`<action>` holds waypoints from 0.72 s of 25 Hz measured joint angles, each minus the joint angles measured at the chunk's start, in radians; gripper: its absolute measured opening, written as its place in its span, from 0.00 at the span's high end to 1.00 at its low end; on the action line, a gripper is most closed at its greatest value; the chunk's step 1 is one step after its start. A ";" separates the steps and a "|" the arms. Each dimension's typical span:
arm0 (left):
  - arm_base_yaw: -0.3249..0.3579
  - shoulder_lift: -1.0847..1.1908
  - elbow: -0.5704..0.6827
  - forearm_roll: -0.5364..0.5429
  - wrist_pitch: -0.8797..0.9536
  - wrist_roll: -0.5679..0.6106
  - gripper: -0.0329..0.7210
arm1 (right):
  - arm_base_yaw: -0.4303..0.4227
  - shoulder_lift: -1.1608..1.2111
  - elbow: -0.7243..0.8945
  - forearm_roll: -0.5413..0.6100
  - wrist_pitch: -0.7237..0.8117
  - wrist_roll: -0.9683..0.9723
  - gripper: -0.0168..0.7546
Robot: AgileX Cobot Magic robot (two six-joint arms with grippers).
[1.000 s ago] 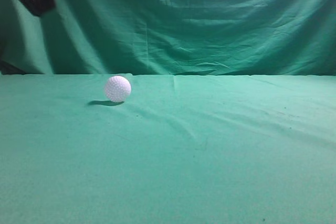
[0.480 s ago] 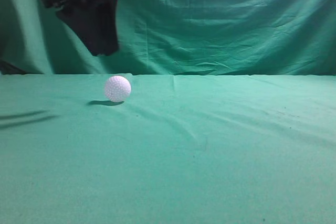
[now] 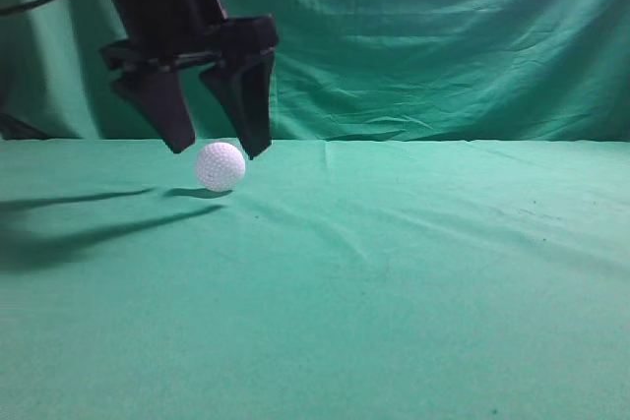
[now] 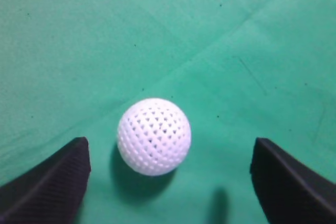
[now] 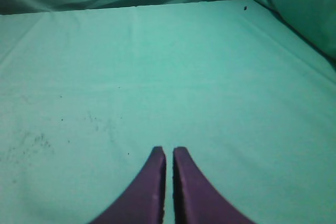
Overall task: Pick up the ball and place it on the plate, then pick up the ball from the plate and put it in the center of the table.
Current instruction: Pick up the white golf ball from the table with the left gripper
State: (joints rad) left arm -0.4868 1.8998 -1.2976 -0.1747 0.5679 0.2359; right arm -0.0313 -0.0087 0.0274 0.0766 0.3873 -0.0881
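Worktop: green cloth, bare across centre, right and lower frame of the exterior view; only shallow wrinkles there. Sole obstacle: ball, left of centre near the far edge. Left pincer hangs over it, fingers spread wide; wrist view shows bare cloth either side of the ball. Backdrop closes the upper frame.

Ball on table, left of centre; left pincer above, fingers straddling ball.
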 joint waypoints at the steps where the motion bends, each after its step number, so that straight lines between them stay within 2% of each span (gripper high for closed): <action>1: 0.000 0.013 -0.008 0.001 0.000 0.000 0.17 | 0.000 0.000 0.000 0.000 0.000 0.000 0.98; 9: 0.000 0.106 -0.087 0.014 0.018 -0.024 0.17 | 0.000 0.000 0.000 0.000 0.000 0.000 0.98; 10: 0.000 0.114 -0.093 0.024 0.026 -0.024 0.23 | 0.000 0.000 0.000 0.000 0.000 0.000 0.98; 12: 0.000 0.126 -0.102 0.044 0.036 -0.024 0.24 | 0.000 0.000 0.000 0.000 0.000 0.000 0.98; 14: 0.000 0.130 -0.107 0.065 0.036 -0.024 0.32 | 0.000 0.000 0.000 0.000 0.000 0.000 0.98; 18: 0.000 0.130 -0.117 0.105 0.038 -0.024 0.55 | 0.000 0.000 0.000 0.000 -0.002 0.000 0.98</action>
State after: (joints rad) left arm -0.4868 2.0294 -1.4148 -0.0696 0.6058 0.2114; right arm -0.0313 -0.0087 0.0274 0.0766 0.3855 -0.0881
